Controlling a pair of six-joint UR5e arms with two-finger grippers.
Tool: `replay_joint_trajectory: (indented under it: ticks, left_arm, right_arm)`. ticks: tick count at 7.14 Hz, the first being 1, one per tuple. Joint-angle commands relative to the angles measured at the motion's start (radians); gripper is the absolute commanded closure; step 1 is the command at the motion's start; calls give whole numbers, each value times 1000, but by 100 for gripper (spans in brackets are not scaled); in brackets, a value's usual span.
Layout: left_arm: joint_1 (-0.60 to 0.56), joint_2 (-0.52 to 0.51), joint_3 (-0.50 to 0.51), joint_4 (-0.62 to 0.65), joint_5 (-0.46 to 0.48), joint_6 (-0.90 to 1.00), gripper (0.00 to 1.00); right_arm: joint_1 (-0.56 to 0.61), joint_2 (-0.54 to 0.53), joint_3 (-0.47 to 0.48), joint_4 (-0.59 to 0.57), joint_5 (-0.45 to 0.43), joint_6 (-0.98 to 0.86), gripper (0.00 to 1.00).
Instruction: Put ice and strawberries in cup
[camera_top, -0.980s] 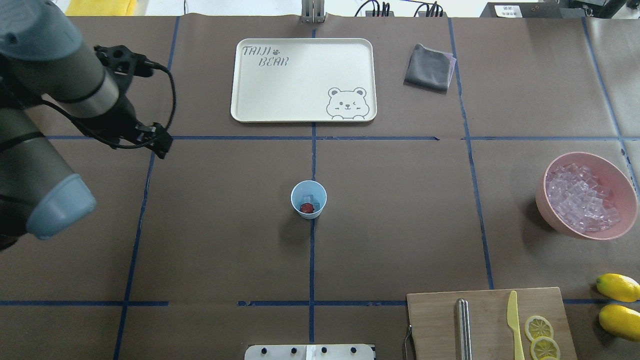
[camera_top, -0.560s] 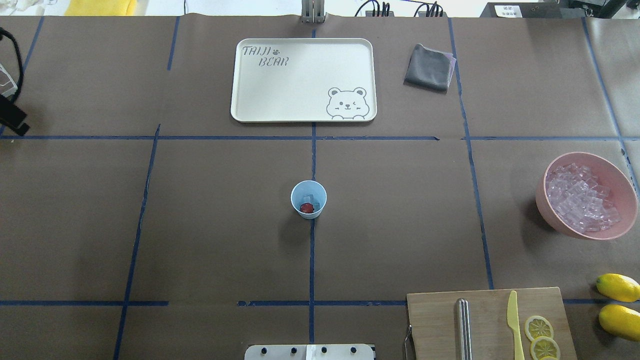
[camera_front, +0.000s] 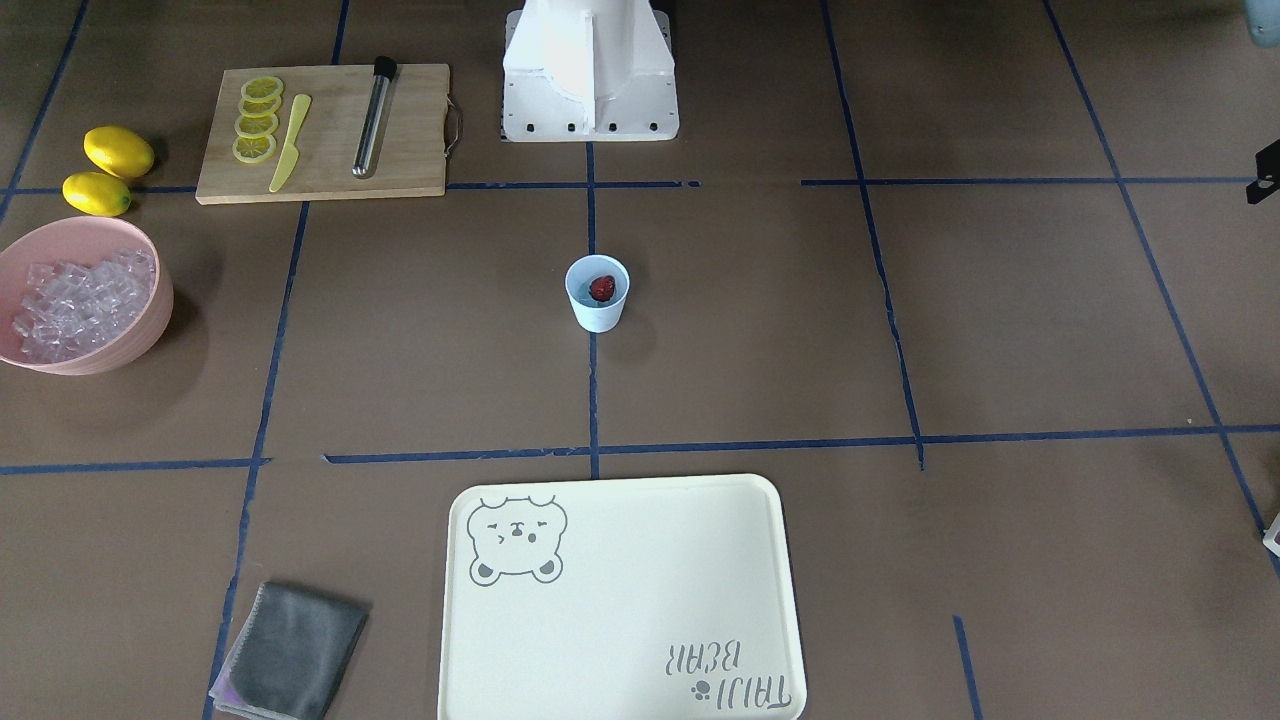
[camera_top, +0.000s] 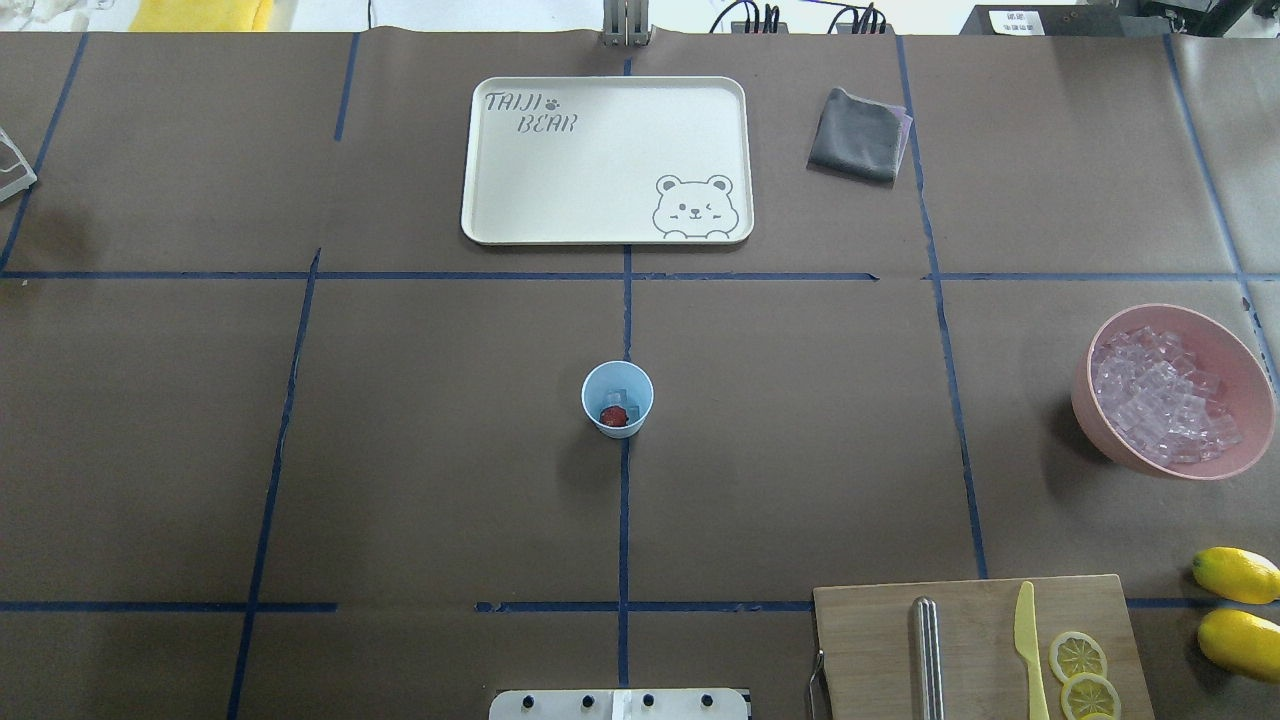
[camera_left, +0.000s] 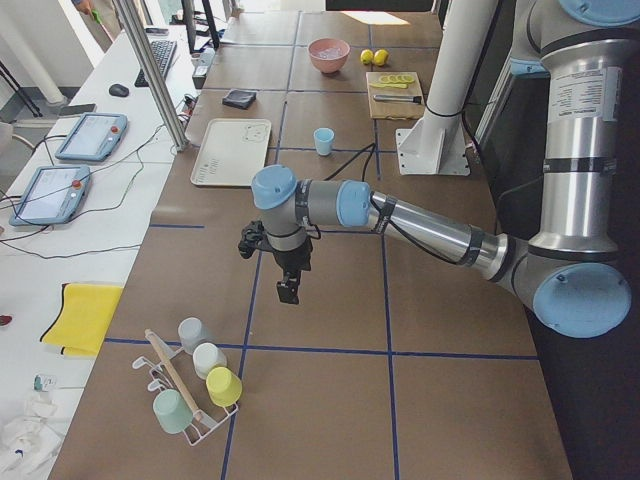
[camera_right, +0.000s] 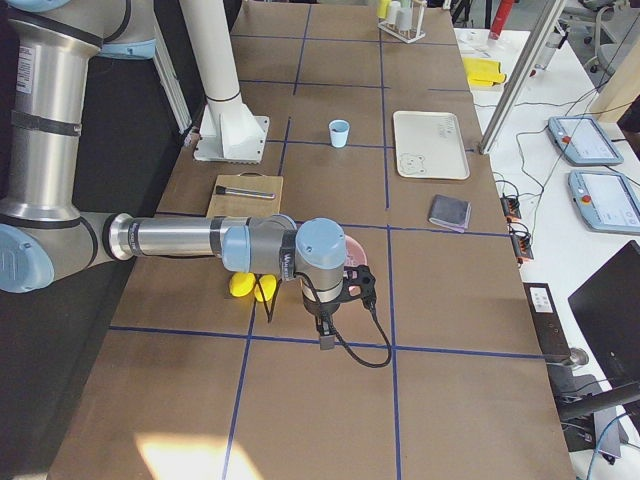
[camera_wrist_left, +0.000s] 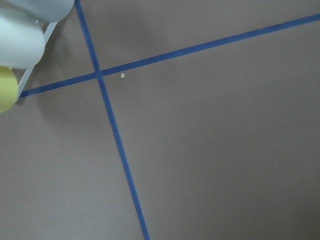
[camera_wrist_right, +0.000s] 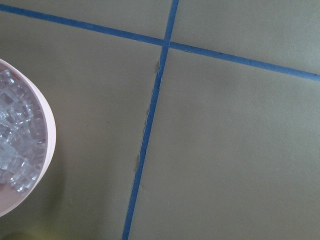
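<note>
Overhead and front cameras are looking down from opposite sides, sharing the cup (camera_top: 596, 385); wrist cameras are viewing the tabletop (camera_wrist_left: 225, 150) closely.

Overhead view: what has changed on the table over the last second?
The left arm and its pincer drew back leftward, out of the overhead view. No grasp or release shows. The small light-blue cup, with the dark-red strawberry inside, and the pink bowl of clear ice cubes stayed put.

Brown paper covers the table (camera_top: 400, 450), gridded with blue tape (camera_top: 624, 520). The cup (camera_front: 597, 314) stands mid-table on a tape line. The tray (camera_top: 600, 150) and a grey cloth (camera_top: 857, 136) lie beyond it. The pink bowl (camera_top: 1232, 348), lemons (camera_top: 1236, 574) and board (camera_top: 870, 640) sit at the robot's right, and a rack (camera_left: 190, 400) at the far left end.
</note>
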Motion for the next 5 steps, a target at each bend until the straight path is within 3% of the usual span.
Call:
replay_joint_trajectory:
  ticks: [1, 2, 3, 5]
  left_arm:
    - [-94, 96, 85, -131, -2, 78, 0]
    - [-96, 135, 94, -190, -8, 65, 0]
    - [-97, 135, 97, -192, -55, 12, 0]
    - [-96, 134, 96, -192, -60, -12, 0]
  right_arm:
    - [0, 0, 1, 0, 0, 0, 0]
    - [0, 0, 1, 2, 0, 0, 0]
    - [0, 0, 2, 2, 0, -1, 0]
    - [0, 0, 2, 2, 0, 0, 0]
